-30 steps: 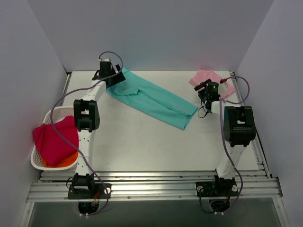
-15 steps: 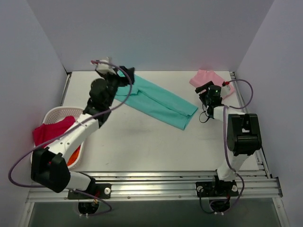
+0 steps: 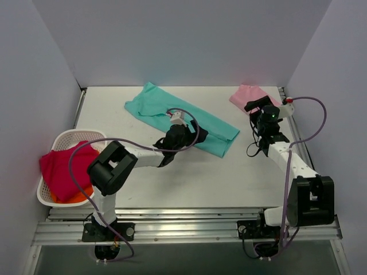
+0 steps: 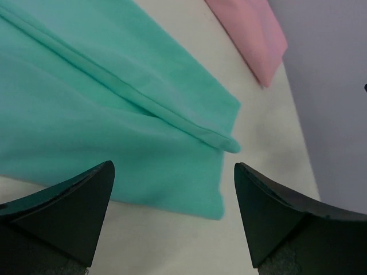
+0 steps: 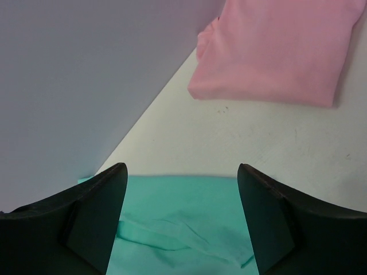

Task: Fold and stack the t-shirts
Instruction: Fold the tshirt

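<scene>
Teal shirt down to a long strip, both grippers empty

Biggest first: on the white table point(image 3: 172, 183) the teal t-shirt point(image 3: 146, 106) lies as a long narrow strip running diagonally from back-left to front-right. The pink t-shirt point(image 3: 248, 94) sits folded small in the back-right corner, well apart from it. The left gripper point(image 4: 172, 172) has its fingers spread with nothing between them. It hangs over the strip's front-right end with the hem corner just ahead of the tips, though I can't really tell from above if it's brushing the fabric. The right gripper point(image 5: 182, 172) is spread and empty too, between the pink one and the teal end. I'd say the left arm is nearer, so the next fold across that long axis looks like its job
</scene>
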`<state>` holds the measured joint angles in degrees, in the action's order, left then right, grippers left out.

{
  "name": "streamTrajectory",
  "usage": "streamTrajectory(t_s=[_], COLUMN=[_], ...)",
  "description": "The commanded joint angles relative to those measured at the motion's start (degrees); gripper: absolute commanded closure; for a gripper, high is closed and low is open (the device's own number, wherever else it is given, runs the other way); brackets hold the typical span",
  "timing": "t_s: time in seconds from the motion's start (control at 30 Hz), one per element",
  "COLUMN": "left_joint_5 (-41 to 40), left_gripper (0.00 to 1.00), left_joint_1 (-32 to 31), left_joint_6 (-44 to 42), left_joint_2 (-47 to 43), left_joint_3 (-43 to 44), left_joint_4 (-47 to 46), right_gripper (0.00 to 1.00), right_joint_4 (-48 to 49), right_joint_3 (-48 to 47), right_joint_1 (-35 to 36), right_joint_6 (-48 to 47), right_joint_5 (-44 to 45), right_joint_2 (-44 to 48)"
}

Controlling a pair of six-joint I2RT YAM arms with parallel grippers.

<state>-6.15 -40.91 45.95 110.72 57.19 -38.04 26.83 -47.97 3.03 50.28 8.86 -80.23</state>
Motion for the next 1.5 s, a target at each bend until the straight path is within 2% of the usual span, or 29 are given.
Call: streamTrajectory(t_s=[0.0,0.13,0.27,0.53,1.13,1.2,1.23,1.3,1.33,1.4,1.43,1.47], left_joint_5=[-11.6,-14.1,-14.1,-13.5,-6.4,-6.0,-5.6,-3.5,-2.9,-1.9,-1.0,-0.7], left_gripper=[0.06,0.06,0.06,0.06,0.06,0.00,0.08,0.15,0.24,0.32,0.40,0.45], left_joint_1=[-6.5,-10.4,-12.4,-15.2,-13.7,-13.3,-13.1,-12.8,-12.4,-12.1,-11.9,-11.8], left_joint_6=[11.8,15.8,17.8,21.7,23.3,23.4,23.4,23.5,23.6,23.7,23.8,23.8], left_joint_2=[-0.1,-0.3,-0.5,0.0,13.5,14.1,14.3,15.5,15.8,17.1,17.5,17.8], left_joint_3=[9.4,12.1,12.0,8.0,19.4,19.5,19.6,19.7,19.7,19.8,19.9,20.0], left_joint_4=[13.3,22.3,25.6,26.0,27.5,27.5,27.2,26.5,25.7,24.8,24.5,24.2], right_gripper=[0.27,0.26,0.26,0.25,0.25,0.25,0.25,0.25,0.25,0.25,0.25,0.25], right_joint_4=[-4.4,-7.2,-8.3,-9.4,-8.9,-8.7,-8.5,-8.1,-7.8,-7.8,-7.7,-7.7], right_joint_3=[0.5,0.4,0.9,1.7,2.8,2.9,3.0,3.2,3.3,3.4,3.4,3.5], right_joint_1=[-0.4,-0.6,-0.7,-1.0,-2.8,-2.8,-2.8,-2.8,-3.5,-4.4,-4.6,-4.7], right_joint_6=[-2.1,-2.6,-2.6,-2.7,-2.9,-2.8,-2.8,-2.6,-2.6,-2.6,-2.6,-2.6], right_joint_5=[5.5,7.0,7.6,8.3,7.9,7.7,7.4,7.1,7.0,6.6,6.5,6.4], right_joint_2=[6.0,8.6,10.4,12.0,11.6,11.3,11.1,11.1,10.9,10.7,10.6,10.7])
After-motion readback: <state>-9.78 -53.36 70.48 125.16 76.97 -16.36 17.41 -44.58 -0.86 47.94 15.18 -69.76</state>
